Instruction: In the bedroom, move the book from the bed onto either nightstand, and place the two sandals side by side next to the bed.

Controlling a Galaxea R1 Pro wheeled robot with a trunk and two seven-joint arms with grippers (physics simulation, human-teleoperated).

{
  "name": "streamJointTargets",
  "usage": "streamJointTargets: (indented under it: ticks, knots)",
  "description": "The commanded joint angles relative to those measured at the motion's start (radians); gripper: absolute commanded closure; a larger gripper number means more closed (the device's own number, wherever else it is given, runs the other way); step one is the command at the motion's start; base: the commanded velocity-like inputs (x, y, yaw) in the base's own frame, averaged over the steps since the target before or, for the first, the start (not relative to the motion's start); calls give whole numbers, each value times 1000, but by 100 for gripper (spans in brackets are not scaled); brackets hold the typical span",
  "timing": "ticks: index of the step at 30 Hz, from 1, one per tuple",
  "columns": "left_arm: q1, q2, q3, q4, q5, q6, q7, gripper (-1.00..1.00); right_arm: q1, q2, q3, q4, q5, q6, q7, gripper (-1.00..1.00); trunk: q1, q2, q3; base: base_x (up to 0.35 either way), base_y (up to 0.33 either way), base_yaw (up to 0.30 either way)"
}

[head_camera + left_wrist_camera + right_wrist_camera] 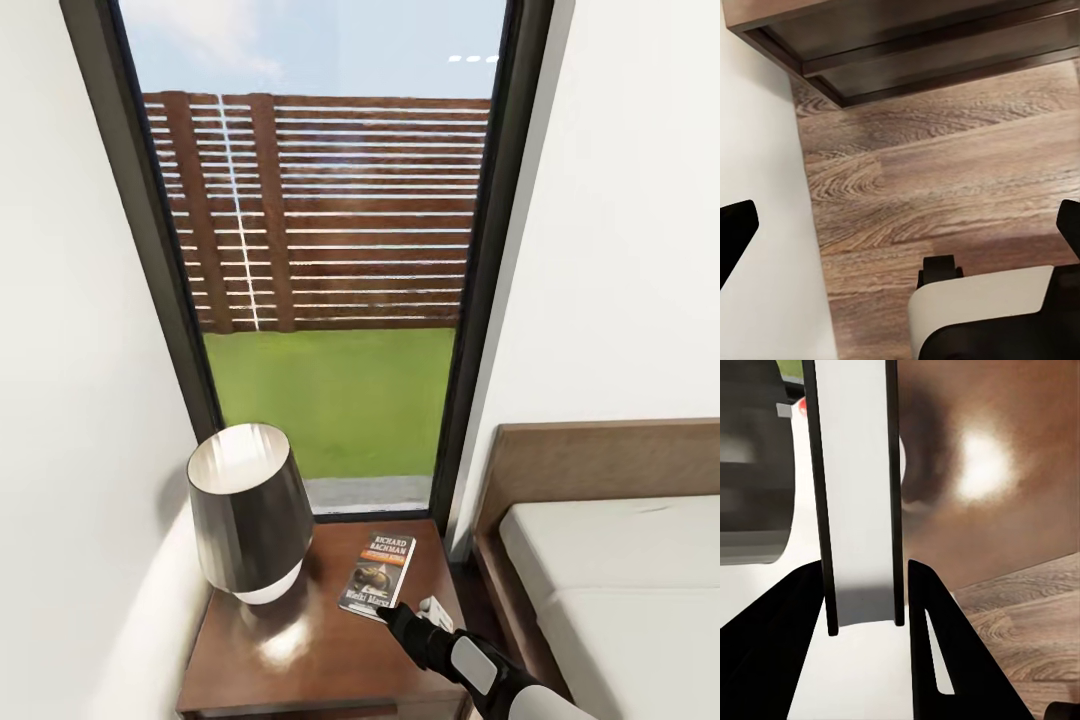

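One tool [392,607] — gripping book [380,572] over nightstand [300,650].

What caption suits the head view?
Right fingers holding the book on the nightstand beside a lamp.

Bedroom, home | bed [610,580] with headboard; nightstand [320,640] and lamp [250,515] beside bed; window [320,250] behind nightstand

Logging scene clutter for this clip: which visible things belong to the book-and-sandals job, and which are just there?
Job:
- book, held by the right tool at the nightstand
- bed

Just there:
- lamp on the nightstand
- window, fence and grass outside
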Motion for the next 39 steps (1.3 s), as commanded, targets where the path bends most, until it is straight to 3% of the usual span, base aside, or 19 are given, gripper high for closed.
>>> streamJointTargets:
  ticks: [1, 16, 33, 39]
  knots:
    - [-1, 1, -9, 0, 10, -3, 5, -100, -1, 0, 6, -1, -11, 4, -1, 100, 4, -8, -4, 0, 0, 0]
    - [0, 1, -9, 0, 10, -3, 5, -100, -4, -1, 6, -12, -12, 66, -2, 100, 61, -113, -51, 0, 0, 0]
    - [-1, 1, -10, 0, 10, -3, 5, -100, -7, -1, 6, -14, -13, 79, -26, 100, 127, -232, -105, 0, 0, 0]
    - [-1, 1, -10, 0, 10, -3, 6, -100, -8, -1, -22, -14, -13, 81, -57, 100, 150, -274, -123, 0, 0, 0]
